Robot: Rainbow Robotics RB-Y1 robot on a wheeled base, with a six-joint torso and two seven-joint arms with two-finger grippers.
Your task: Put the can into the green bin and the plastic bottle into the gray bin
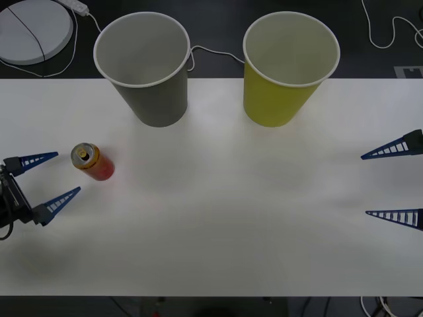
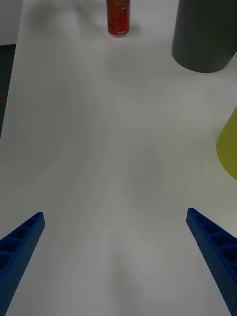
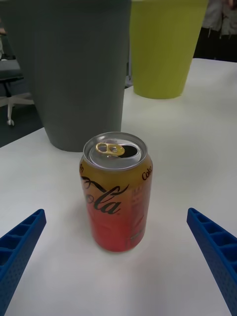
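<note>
The left gripper (image 1: 53,177) stands with its jaws spread wide at the left edge of the table (image 1: 231,224), holding nothing, the opening turned toward the can (image 1: 93,162), which stands upright just beside the fingertips and a little to their right. The right gripper (image 1: 393,183) waits at the right edge, jaws also wide and empty.

The main risk, as I judge it, is a fingertip striking the can before the jaws straddle it: it is light and already opened, so a glancing touch could tip it, roll it, or spill whatever is left. A grip taken too high near the rim could also slip.

Farther back, the gray bin (image 1: 149,69) stands left of centre, close behind the can, and the green bin (image 1: 285,69) right of centre. The can's way to the green bin passes the gray one, so a low carry could clip its rim. No plastic bottle is to be seen on the table
</note>
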